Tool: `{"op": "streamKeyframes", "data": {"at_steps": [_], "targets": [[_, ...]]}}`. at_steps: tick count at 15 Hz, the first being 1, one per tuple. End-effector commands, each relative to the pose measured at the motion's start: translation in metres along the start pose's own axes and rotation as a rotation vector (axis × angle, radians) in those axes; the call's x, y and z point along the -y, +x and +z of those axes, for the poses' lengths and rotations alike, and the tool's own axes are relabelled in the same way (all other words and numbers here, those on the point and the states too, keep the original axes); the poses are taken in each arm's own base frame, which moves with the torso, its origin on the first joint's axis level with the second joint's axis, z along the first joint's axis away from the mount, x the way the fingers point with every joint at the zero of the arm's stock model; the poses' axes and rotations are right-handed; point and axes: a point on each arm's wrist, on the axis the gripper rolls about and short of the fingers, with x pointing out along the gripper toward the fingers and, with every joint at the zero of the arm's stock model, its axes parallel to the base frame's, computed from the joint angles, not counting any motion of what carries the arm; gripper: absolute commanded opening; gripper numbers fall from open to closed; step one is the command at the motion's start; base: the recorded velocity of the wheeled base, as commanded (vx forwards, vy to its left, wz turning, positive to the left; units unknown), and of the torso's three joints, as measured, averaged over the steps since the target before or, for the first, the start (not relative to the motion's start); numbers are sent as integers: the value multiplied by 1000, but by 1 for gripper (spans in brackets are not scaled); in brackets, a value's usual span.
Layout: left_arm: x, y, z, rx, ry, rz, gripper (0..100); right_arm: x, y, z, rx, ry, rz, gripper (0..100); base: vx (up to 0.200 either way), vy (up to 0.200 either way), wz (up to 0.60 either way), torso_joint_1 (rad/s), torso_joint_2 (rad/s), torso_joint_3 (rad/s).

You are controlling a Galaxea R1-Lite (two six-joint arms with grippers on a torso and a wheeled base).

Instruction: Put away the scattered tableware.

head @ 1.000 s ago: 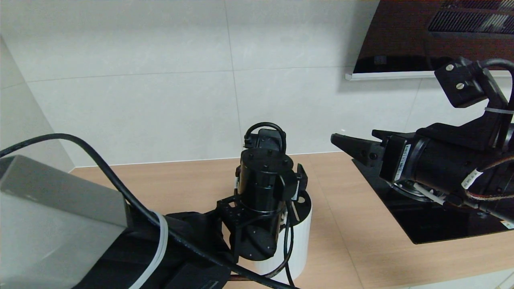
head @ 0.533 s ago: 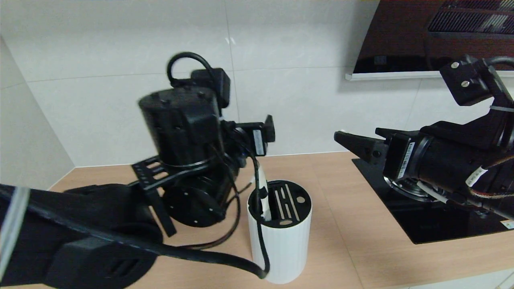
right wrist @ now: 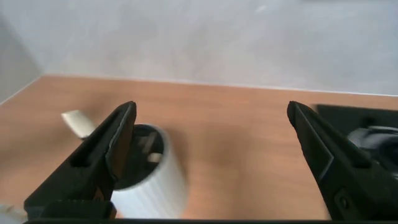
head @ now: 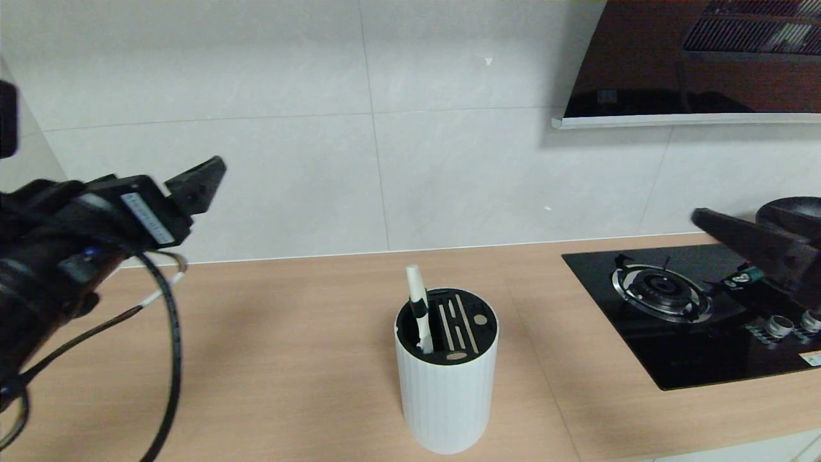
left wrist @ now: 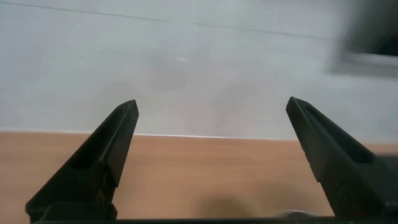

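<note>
Left wrist view, jaws: my left gripper (left wrist: 210, 107) has its jaws wide apart, and nothing is between them.
Left wrist view, surroundings: past the two fingers I see the wooden counter (left wrist: 205, 171) and the pale tiled wall (left wrist: 186, 68) behind it.
Right wrist view, jaws: my right gripper (right wrist: 210, 111) is spread wide too and holds nothing.
Right wrist view, task's thing: the white holder (right wrist: 165, 186) stands on the counter, partly behind one of my fingers. The pale stub leaning out of it is, I believe, the white-handled utensil (right wrist: 74, 120), but this view is smeared there.
Right wrist view, edge: a corner of the black stove (right wrist: 364, 121) lies farther along the counter.
Head view, task's thing: the white-handled utensil stands almost upright in the open compartment of the holder, on the side toward my left arm. Its handle rises above the rim, with a black band low on it. The working end is hidden inside, so I cannot tell which kind of utensil it is.
Head view, my arms: the left gripper is high, well apart from the holder. The right gripper is over the stove, also well apart.
Handling: I judge the utensil light and stiff, with a smooth handle that may slip in my fingers.
Where to hold: on the white part above the black band, pressing two opposite sides and pulling straight along the compartment, because the tall holder could tip.
Progress: this piece looks already put away.
</note>
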Motion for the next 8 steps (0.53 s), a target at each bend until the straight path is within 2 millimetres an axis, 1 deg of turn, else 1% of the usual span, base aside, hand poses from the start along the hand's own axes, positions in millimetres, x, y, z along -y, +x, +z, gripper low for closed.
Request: {"op": "streamKeyframes", "data": {"at_steps": [1, 2, 3, 5, 6, 7, 8], "targets": [[-60, -84, 2, 63, 47, 70, 100, 30, -96, -20, 159, 14, -81, 100, 0, 0, 0, 0, 0, 0], [-76, -108, -6, 58, 85, 113, 100, 35, -119, -29, 174, 9, -123, 100, 0, 0, 0, 0, 0, 0], [-87, -128, -14, 56, 97, 136, 100, 38, -139, -37, 180, 3, -161, 100, 0, 0, 0, 0, 0, 0], [-103, -167, -29, 67, 105, 138, 100, 40, -173, -52, 186, -35, -228, 100, 0, 0, 0, 0, 0, 0], [-109, -184, -35, 72, 112, 151, 100, 40, -186, -61, 189, -61, -254, 100, 0, 0, 0, 0, 0, 0], [-113, -202, -44, 78, 119, 144, 100, 39, -194, -69, 188, -77, -294, 100, 0, 0, 0, 0, 0, 0], [-115, -214, -52, 74, 129, 156, 100, 38, -193, -71, 183, -72, -352, 100, 0, 0, 0, 0, 0, 0]]}}
